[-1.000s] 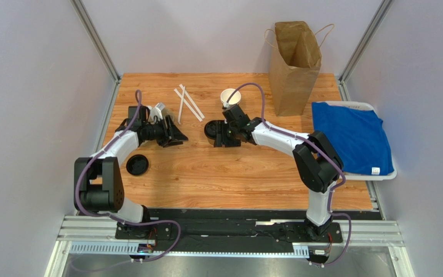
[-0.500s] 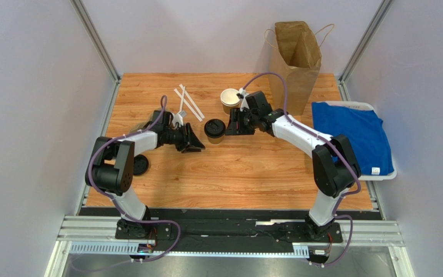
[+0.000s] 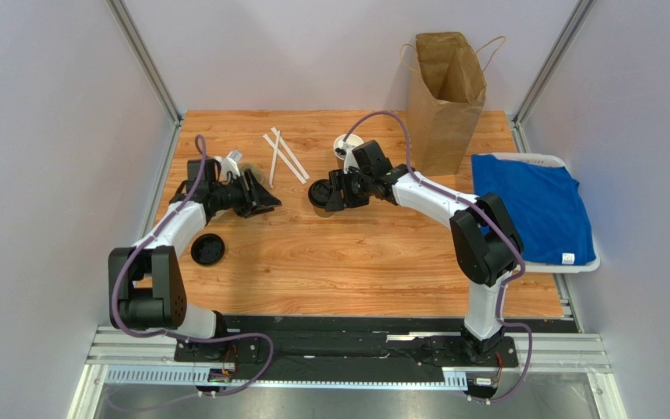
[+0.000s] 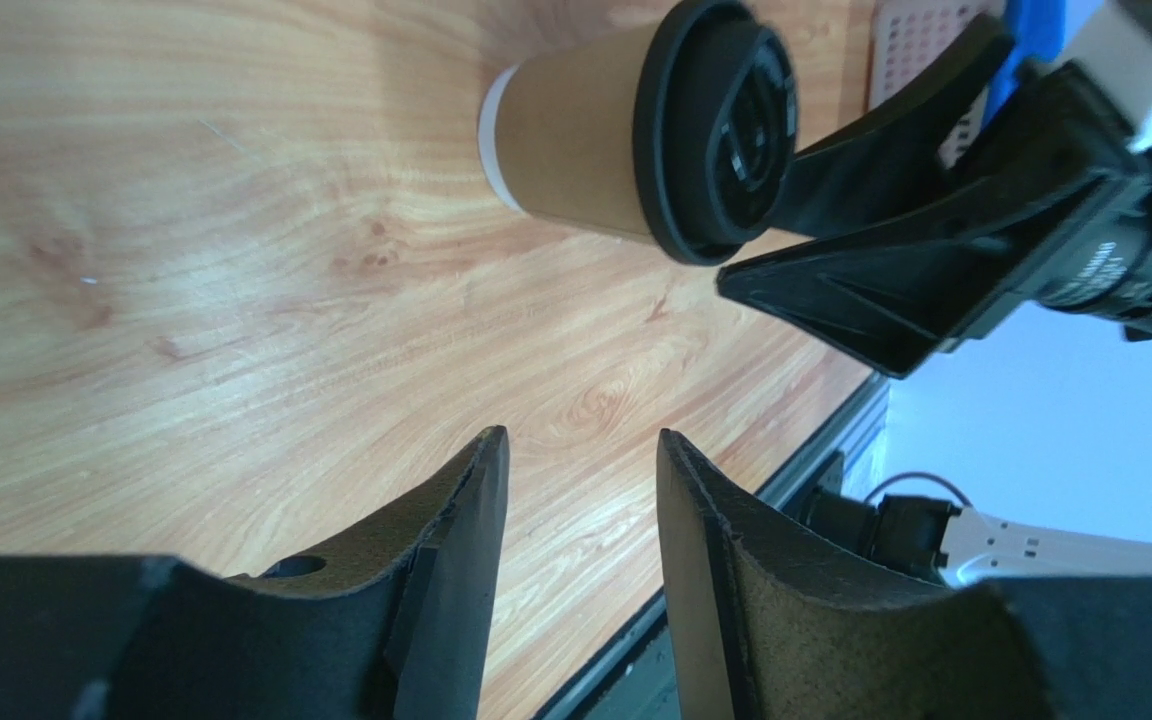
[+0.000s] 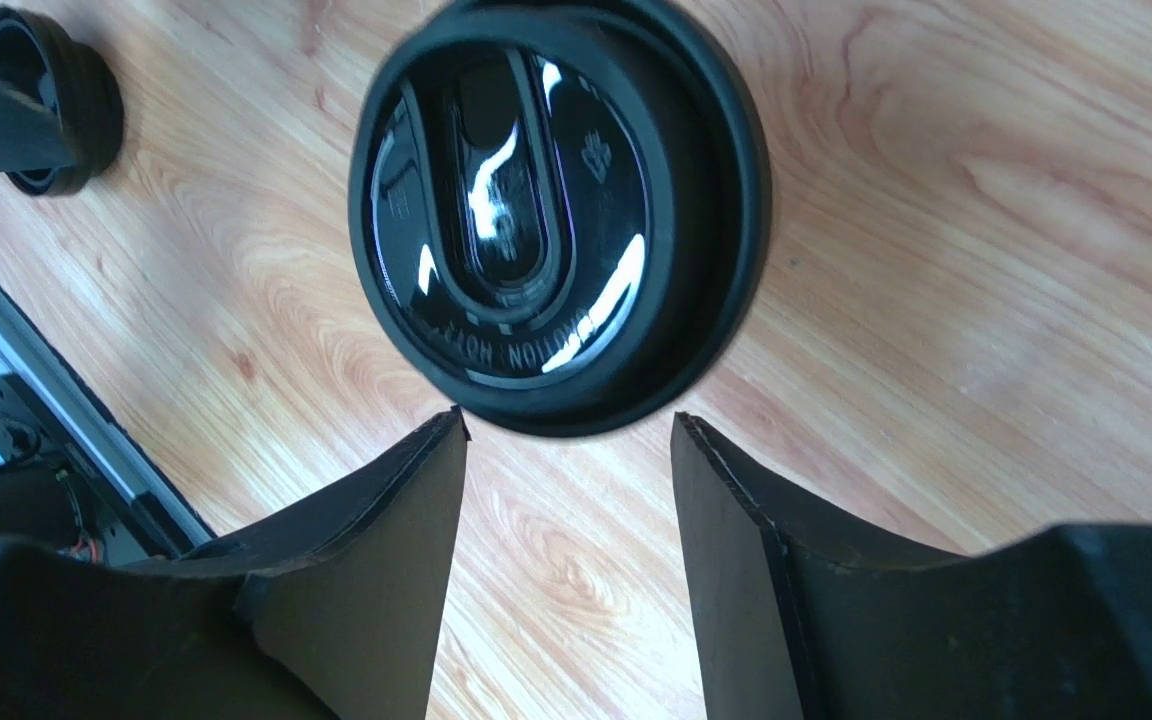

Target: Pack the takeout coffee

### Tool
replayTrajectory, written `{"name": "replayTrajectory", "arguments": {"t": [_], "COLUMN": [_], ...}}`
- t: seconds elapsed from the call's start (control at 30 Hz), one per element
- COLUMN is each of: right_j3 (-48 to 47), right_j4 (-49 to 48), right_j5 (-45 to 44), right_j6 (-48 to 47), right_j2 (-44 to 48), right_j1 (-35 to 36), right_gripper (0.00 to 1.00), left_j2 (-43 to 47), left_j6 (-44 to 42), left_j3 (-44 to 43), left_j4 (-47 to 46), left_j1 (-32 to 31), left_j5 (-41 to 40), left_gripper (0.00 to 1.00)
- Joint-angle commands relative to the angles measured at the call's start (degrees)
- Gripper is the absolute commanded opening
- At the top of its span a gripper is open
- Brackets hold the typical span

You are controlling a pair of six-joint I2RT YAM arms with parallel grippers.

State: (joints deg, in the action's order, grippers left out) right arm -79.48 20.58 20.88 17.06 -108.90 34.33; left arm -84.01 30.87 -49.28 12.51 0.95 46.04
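Coffee cup (image 3: 318,194), black lid (image 5: 560,210) on, stands upright on the table (image 3: 356,262), left of the paper bag (image 3: 445,92) and nearer the arms than it.
Right gripper (image 5: 567,425): jaws apart, nothing between them. Tips at the lid's rim, on the side towards the bag; contact unclear.
Left gripper (image 4: 582,438): jaws apart, empty, farther left of the bag, clear of the cup and pointed at it.

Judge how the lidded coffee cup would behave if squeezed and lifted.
The takeout coffee is kraft paper, so its wall would likely dent under a hard squeeze. Its glossy black lid looks slippery and might pop off if gripped there. Upright on a base narrower than the lid, it could tip if pushed high.
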Motion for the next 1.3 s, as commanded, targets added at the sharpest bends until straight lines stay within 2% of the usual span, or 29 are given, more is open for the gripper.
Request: {"name": "replayTrajectory", "arguments": {"t": [0.0, 0.23, 0.37, 0.47, 0.53, 0.57, 0.6, 0.73, 0.77, 0.83, 0.9, 0.97, 1.03, 1.17, 1.27], "right_j3": [-3.7, -7.5, -10.2, -11.4, -11.4, -11.0, -10.7, -7.9, -7.5, -7.3, -7.6, -7.7, -7.6, -6.5, -5.8], "right_j4": [-5.5, -8.0, -8.4, -8.0, -7.2, -5.7, -5.0, -0.5, 1.7, 4.7, 9.5, 13.8, 16.4, 20.5, 21.6], "right_j5": [-1.9, -2.3, -2.3, -2.3, -2.1, -2.0, -1.8, -1.6, -1.7, -1.6, -1.6, -1.5, -1.5, 0.1, 2.1], "right_j6": [3.2, 5.2, 4.7, 3.8, 2.9, 1.6, 0.9, -3.3, -4.0, -6.5, -9.0, -10.5, -12.1, -13.5, -14.6], "right_j2": [-3.2, -7.7, -9.7, -9.3, -7.2, -6.0, -4.7, 3.9, 7.1, 9.9, 12.8, 14.1, 15.2, 16.1, 16.6], "right_j1": [0.7, 0.7, 0.6, 0.6, 0.6, 0.5, 0.5, 0.5, 0.5, 0.4, 0.5, 0.5, 0.5, 0.1, -0.2], "right_gripper": [0.56, 0.56, 0.56, 0.57, 0.58, 0.6, 0.61, 0.69, 0.74, 0.79, 0.84, 0.86, 0.86, 0.86, 0.86], "left_j2": [4.8, 8.9, 10.9, 11.2, 11.0, 10.7, 10.7, 11.1, 10.8, 8.4, 3.1, 0.2, -2.6, -7.9, -11.8], "left_j6": [-1.9, -7.7, -11.3, -14.8, -17.9, -19.4, -22.8, -27.9, -29.5, -35.2, -44.4, -52.0, -56.8, -66.4, -70.3], "left_j3": [-1.6, -4.3, -6.0, -8.7, -12.1, -13.5, -15.9, -20.2, -20.9, -24.2, -31.0, -34.1, -35.8, -38.2, -39.1], "left_j4": [1.3, 5.7, 8.1, 11.4, 13.5, 16.1, 17.3, 19.1, 19.9, 22.3, 30.5, 36.2, 37.8, 40.5, 40.6], "left_j1": [3.6, 6.6, 7.3, 7.9, 8.3, 8.6, 8.7, 8.6, 8.6, 8.6, 8.6, 8.6, 8.5, 3.6, 0.7], "left_j5": [1.1, -0.8, -3.0, -4.6, -5.3, -5.9, -6.7, -20.2, -21.9, -24.8, -24.6, -22.9, -21.5, -26.8, -29.0], "left_gripper": [0.51, 0.56, 0.7, 0.71, 0.72, 0.8, 0.83, 0.84, 0.85, 0.87, 0.87, 0.82, 0.75, 0.65, 0.57]}}
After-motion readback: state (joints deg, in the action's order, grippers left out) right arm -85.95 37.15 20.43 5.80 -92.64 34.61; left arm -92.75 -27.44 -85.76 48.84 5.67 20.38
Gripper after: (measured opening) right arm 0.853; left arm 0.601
